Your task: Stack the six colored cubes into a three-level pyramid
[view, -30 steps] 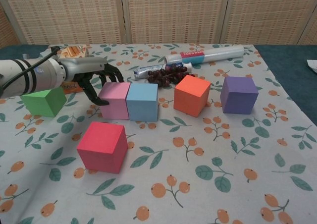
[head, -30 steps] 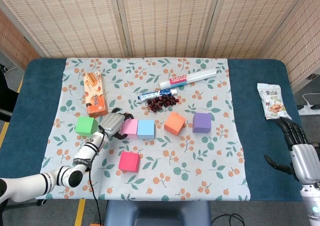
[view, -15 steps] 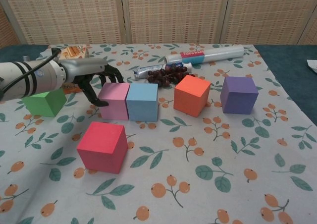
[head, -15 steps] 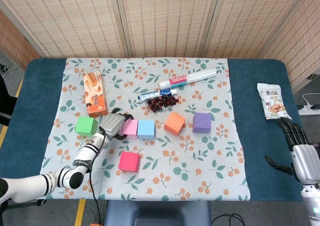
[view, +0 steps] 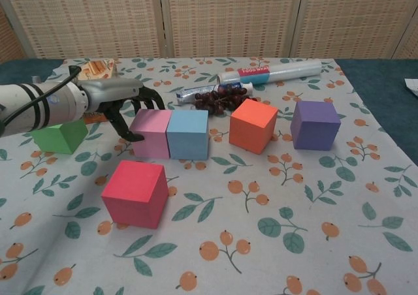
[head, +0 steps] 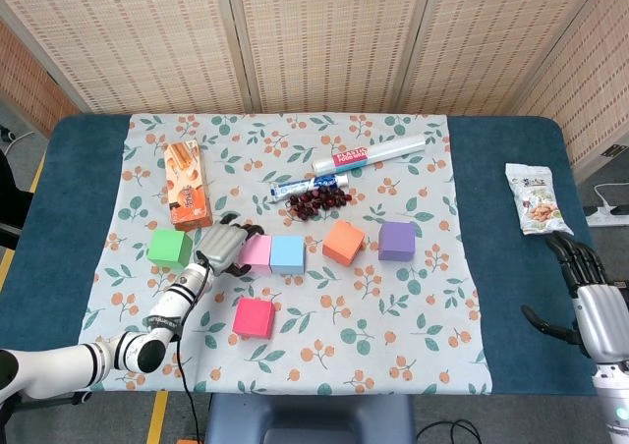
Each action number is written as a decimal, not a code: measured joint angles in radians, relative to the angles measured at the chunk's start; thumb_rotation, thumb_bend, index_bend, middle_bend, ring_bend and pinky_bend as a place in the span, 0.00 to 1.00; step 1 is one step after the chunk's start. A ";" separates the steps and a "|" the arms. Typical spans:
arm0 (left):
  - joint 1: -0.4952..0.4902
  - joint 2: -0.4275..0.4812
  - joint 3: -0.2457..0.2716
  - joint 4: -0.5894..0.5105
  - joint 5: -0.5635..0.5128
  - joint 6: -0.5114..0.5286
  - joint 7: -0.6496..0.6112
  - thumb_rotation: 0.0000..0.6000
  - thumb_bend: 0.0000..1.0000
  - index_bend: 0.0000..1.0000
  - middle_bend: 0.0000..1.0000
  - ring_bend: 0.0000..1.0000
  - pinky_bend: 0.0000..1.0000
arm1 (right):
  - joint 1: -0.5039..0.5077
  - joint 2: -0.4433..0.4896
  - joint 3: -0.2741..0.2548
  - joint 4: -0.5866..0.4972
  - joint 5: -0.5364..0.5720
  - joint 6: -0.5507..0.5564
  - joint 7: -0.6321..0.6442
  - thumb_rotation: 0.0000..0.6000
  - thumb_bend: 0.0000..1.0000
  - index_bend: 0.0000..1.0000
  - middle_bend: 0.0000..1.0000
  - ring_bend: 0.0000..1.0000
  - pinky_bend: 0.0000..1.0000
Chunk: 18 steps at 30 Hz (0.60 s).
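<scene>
Six cubes lie on the floral cloth. A light pink cube (head: 256,251) and a light blue cube (head: 287,253) stand side by side, touching. To their right are an orange cube (head: 343,242) and a purple cube (head: 396,240), apart. A green cube (head: 170,249) sits at the left, and a magenta cube (head: 254,317) lies nearer the front. My left hand (view: 124,100) hovers at the light pink cube's (view: 151,132) left side, fingers spread and curled downward, holding nothing. My right hand (head: 590,292) is open over the blue table at the far right.
A snack box (head: 186,184), a toothpaste tube (head: 307,185), a dark grape cluster (head: 316,201) and a foil roll (head: 370,153) lie behind the cubes. A snack bag (head: 538,198) rests on the blue table at the right.
My left hand has stayed beside the light pink cube. The cubes and my right hand have stayed put.
</scene>
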 measured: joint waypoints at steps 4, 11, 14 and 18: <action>-0.002 0.007 0.002 -0.011 -0.016 -0.004 0.007 1.00 0.32 0.09 0.12 0.06 0.10 | -0.001 0.001 0.000 0.000 -0.001 0.000 0.000 1.00 0.12 0.00 0.00 0.00 0.00; -0.005 0.024 0.009 -0.037 -0.032 -0.007 0.018 1.00 0.32 0.01 0.00 0.00 0.07 | 0.004 0.003 -0.003 0.000 -0.007 -0.009 0.000 1.00 0.12 0.00 0.00 0.00 0.00; 0.000 0.034 0.010 -0.055 -0.029 0.003 0.015 1.00 0.32 0.00 0.00 0.00 0.06 | 0.018 0.009 -0.007 -0.004 -0.025 -0.030 -0.006 1.00 0.12 0.00 0.00 0.00 0.00; 0.019 0.059 0.010 -0.094 0.001 0.039 0.002 1.00 0.32 0.00 0.00 0.00 0.05 | 0.050 0.027 -0.012 -0.025 -0.058 -0.071 -0.015 1.00 0.12 0.00 0.00 0.00 0.00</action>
